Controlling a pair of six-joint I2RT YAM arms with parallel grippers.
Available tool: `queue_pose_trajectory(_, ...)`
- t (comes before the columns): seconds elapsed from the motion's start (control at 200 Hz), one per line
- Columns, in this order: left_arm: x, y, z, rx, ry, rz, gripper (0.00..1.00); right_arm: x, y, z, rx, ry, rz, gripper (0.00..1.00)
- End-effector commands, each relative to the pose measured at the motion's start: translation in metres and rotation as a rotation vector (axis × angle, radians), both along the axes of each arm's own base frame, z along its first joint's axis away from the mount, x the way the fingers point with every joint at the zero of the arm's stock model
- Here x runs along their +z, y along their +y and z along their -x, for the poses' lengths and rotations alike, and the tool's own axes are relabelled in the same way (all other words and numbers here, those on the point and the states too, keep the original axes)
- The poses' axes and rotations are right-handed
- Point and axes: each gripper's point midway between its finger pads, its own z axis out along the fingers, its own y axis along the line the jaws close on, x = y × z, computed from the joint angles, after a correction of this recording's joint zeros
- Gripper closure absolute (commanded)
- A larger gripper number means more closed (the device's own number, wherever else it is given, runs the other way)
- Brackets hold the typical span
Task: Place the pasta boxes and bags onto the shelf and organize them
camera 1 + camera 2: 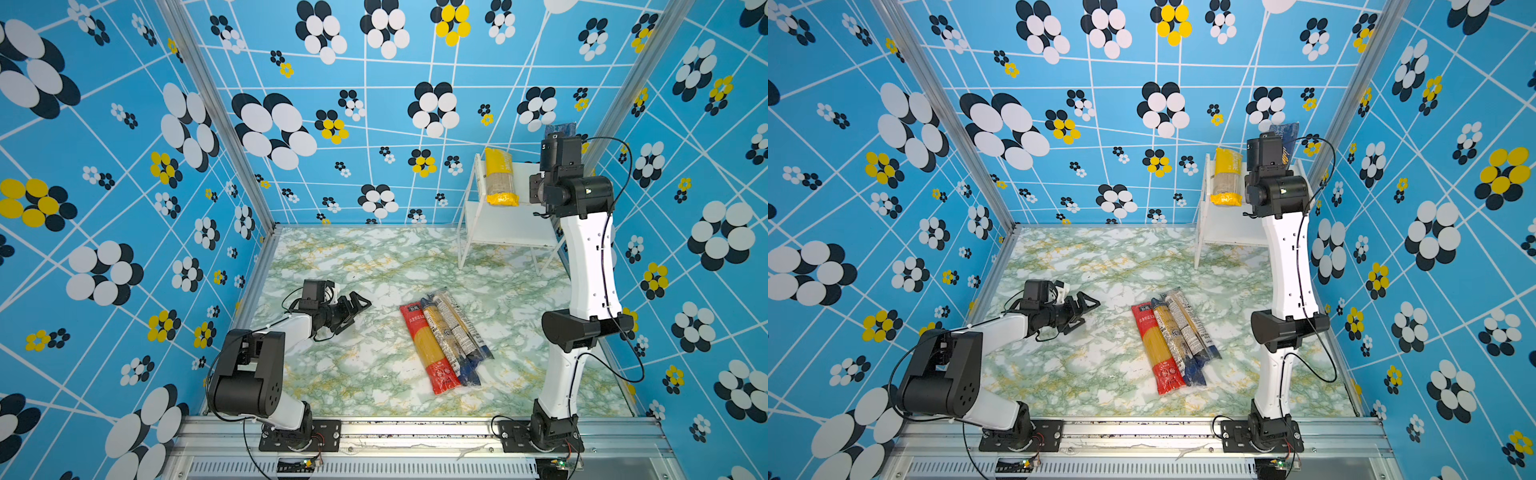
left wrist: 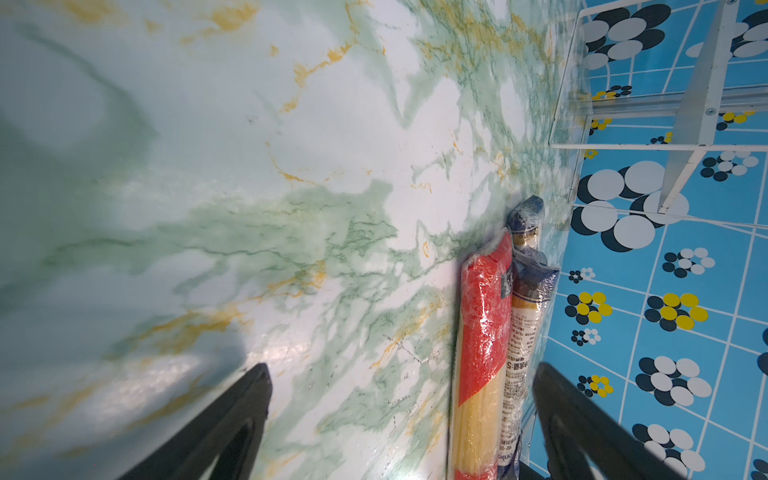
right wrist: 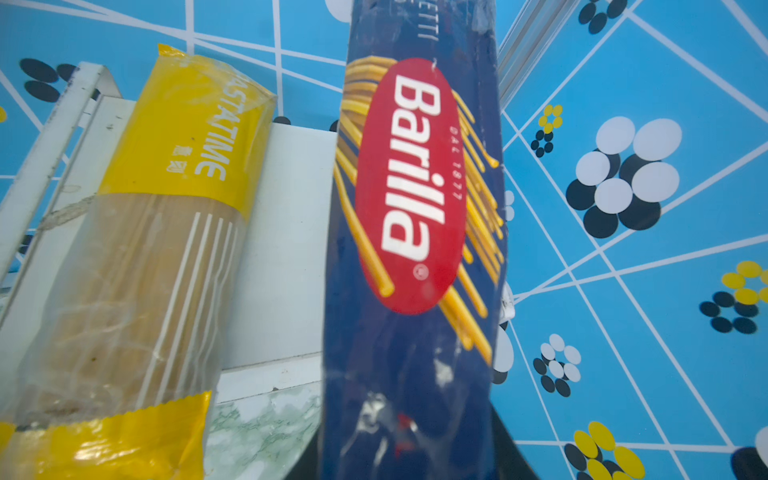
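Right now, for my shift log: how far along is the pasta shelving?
Done: the yellow pack lies on the upper board of the shelf. In hand: the right gripper is shut on the dark blue Barilla pack, held at the shelf beside the yellow one. Remaining: the red pack and two clear packs lie on the table; the left gripper is open beside them.

A robot lab test booth: flower-printed blue walls [image 1: 124, 166], marble-print tabletop [image 1: 374, 257], two arms [image 1: 590, 266] bolted to an aluminium rail [image 1: 415, 432].

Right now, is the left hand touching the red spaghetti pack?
Apart. In both top views a stretch of bare marble tabletop lies between the open left hand and the red pack, which lies flat on the table.
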Motion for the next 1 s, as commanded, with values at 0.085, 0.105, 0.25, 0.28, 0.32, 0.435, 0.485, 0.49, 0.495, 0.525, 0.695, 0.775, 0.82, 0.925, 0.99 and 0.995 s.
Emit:
queue_pose_trajectory(0.085, 0.007, -0.001, -0.008, -0.016, -0.037, 0.008, 0.01, 0.045, -0.014, 0.008, -0.071, -0.152, 0.045, 0.99)
queue_pose_trajectory(0.105, 0.006, -0.001, -0.008, -0.016, -0.035, 0.008, 0.01, 0.044, -0.014, 0.007, -0.070, -0.149, 0.046, 0.98)
queue_pose_trajectory(0.25, 0.005, 0.000, -0.008, -0.016, -0.034, 0.008, 0.01, 0.042, -0.014, 0.005, -0.072, -0.143, 0.055, 0.97)
queue_pose_trajectory(0.28, 0.005, 0.000, -0.009, -0.016, -0.034, 0.009, 0.01, 0.041, -0.015, 0.004, -0.073, -0.141, 0.056, 0.97)
queue_pose_trajectory(0.32, 0.005, 0.000, -0.009, -0.016, -0.035, 0.009, 0.01, 0.041, -0.014, 0.004, -0.073, -0.141, 0.056, 0.96)
queue_pose_trajectory(0.435, 0.005, -0.001, -0.009, -0.018, -0.035, 0.011, 0.01, 0.040, -0.013, 0.003, -0.067, -0.135, 0.060, 0.93)
queue_pose_trajectory(0.485, 0.004, 0.000, -0.009, -0.018, -0.033, 0.012, 0.01, 0.039, -0.012, 0.002, -0.065, -0.132, 0.061, 0.92)
queue_pose_trajectory(0.49, 0.004, 0.000, -0.010, -0.018, -0.034, 0.012, 0.01, 0.039, -0.012, 0.002, -0.065, -0.132, 0.062, 0.92)
queue_pose_trajectory(0.495, 0.004, 0.000, -0.010, -0.018, -0.034, 0.012, 0.01, 0.039, -0.012, 0.002, -0.065, -0.132, 0.062, 0.92)
queue_pose_trajectory(0.525, 0.004, -0.001, -0.010, -0.018, -0.033, 0.012, 0.01, 0.038, -0.012, 0.001, -0.065, -0.131, 0.063, 0.91)
queue_pose_trajectory(0.695, 0.004, -0.001, -0.011, -0.021, -0.034, 0.015, 0.01, 0.036, -0.009, -0.001, -0.060, -0.125, 0.070, 0.87)
queue_pose_trajectory(0.775, 0.003, -0.001, -0.011, -0.021, -0.033, 0.016, 0.01, 0.037, -0.008, -0.001, -0.057, -0.124, 0.075, 0.83)
queue_pose_trajectory(0.82, 0.003, 0.000, -0.011, -0.021, -0.031, 0.017, 0.01, 0.036, -0.007, -0.002, -0.057, -0.122, 0.077, 0.83)
queue_pose_trajectory(0.925, 0.001, 0.000, -0.012, -0.019, -0.031, 0.018, 0.01, 0.035, -0.003, -0.002, -0.052, -0.115, 0.084, 0.84)
queue_pose_trajectory(0.99, 0.000, 0.000, -0.012, -0.019, -0.029, 0.021, 0.01, 0.034, -0.002, -0.003, -0.057, -0.112, 0.096, 0.85)
queue_pose_trajectory(0.995, 0.000, 0.000, -0.012, -0.019, -0.029, 0.021, 0.01, 0.034, -0.002, -0.003, -0.059, -0.112, 0.096, 0.86)
